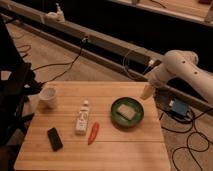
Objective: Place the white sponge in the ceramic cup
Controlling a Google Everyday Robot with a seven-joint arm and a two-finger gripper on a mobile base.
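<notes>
Since the white sponge [127, 113] lies in the green bowl [114, 115], well apart from the ceramic cup [49, 96] across the table [125, 150], the gripper [146, 92] hangs just beside the bowl's far rim, likely to fetch it; whether it is spread or closed I cannot tell.

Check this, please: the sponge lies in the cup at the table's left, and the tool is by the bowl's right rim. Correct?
No. The camera view shows the sponge in the bowl, not in the cup. The cup is at the left of the table, and the tool is by the bowl's right rim.
</notes>
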